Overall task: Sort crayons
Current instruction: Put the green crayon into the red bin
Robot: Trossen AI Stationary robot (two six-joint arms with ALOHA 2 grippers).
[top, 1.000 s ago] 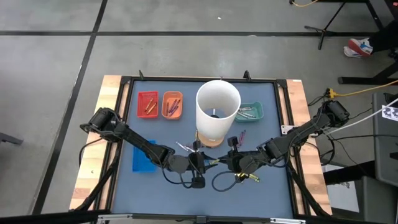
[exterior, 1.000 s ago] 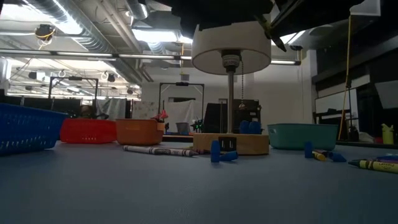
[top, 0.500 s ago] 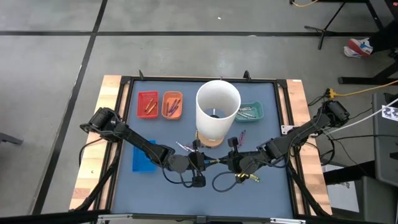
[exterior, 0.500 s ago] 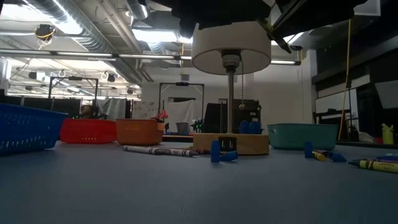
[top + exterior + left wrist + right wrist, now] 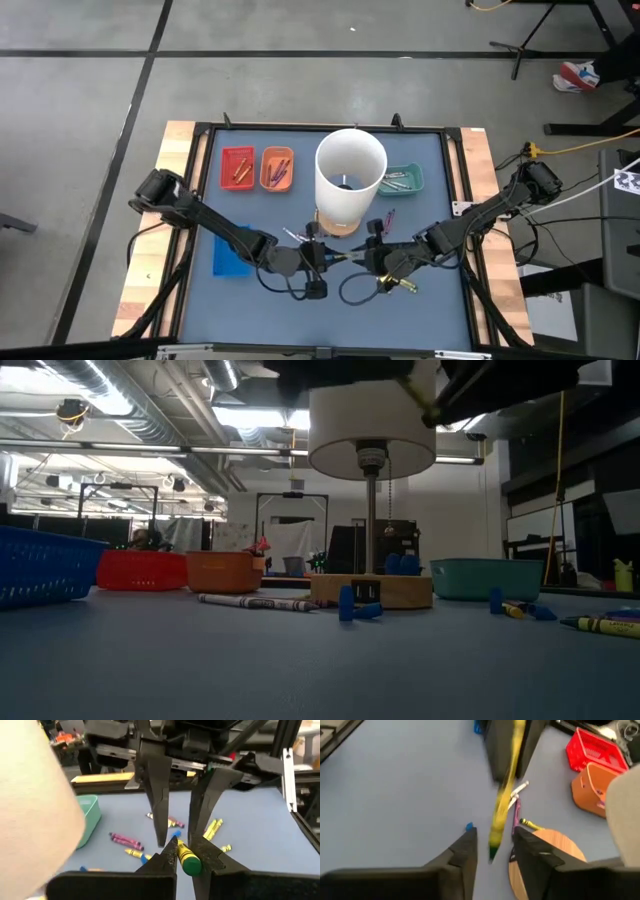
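Observation:
My left gripper [image 5: 322, 257] is shut on a yellow crayon [image 5: 186, 858] above the table's near middle. My right gripper [image 5: 366, 258] faces it, open. Its two fingers [image 5: 161, 815] stand on either side of the crayon's free end [image 5: 493, 845] without touching it. More crayons lie loose on the blue mat: yellow ones [image 5: 397, 285], a purple one [image 5: 388, 217] and a pale one [image 5: 245, 601]. Some lie in the red tray [image 5: 237, 167], the orange tray [image 5: 277, 168] and the teal tray [image 5: 402, 180]. My left gripper pinches the yellow crayon near one end [image 5: 190, 865] between its two fingertips. The fingers come about level from the table's left. The crayon sticks out forward past them toward my right gripper, lifted clear of the mat.
A tall white cylinder [image 5: 350, 178] on a round wooden base [image 5: 338, 226] stands just beyond both grippers. A blue tray [image 5: 231, 250] lies at the near left. The black frame [image 5: 460, 200] edges the mat. Small blue bits [image 5: 358, 605] lie by the base.
My left arm has shifted a little with the yellow crayon, which shows slightly higher in the low view. My right gripper has opened around the crayon's free end.

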